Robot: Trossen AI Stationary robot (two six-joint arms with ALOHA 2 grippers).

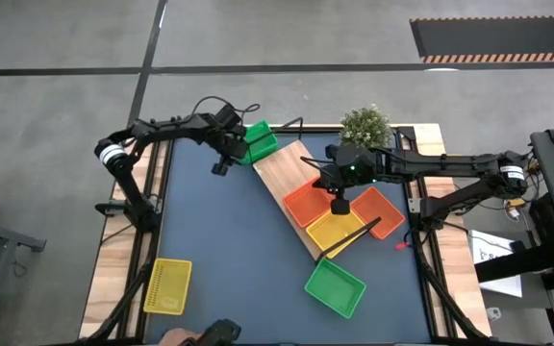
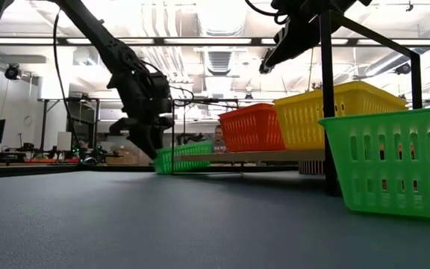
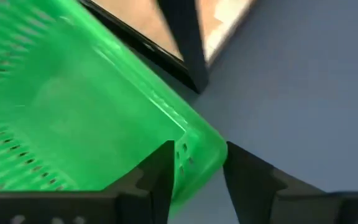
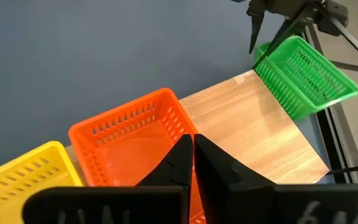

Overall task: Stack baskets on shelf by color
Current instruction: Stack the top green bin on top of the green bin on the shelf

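At the far end of the shelf (image 1: 291,178), a green basket (image 1: 259,142) sits at the board's end by the black wire frame, its long axis roughly across the board's length. The left claw (image 1: 233,146) straddles one rim corner of this basket, one finger inside the wall and one outside; the fingers (image 3: 160,174) stand close about the wall, though whether they pinch it cannot be told. Further along the shelf sit an orange basket (image 1: 308,202) and a yellow basket (image 1: 337,231), with the right claw (image 1: 339,204), fingers together and empty, hovering over them. The left arm is much nearer the green basket. A second green basket (image 1: 335,287) lies on the worktop (image 1: 219,250).
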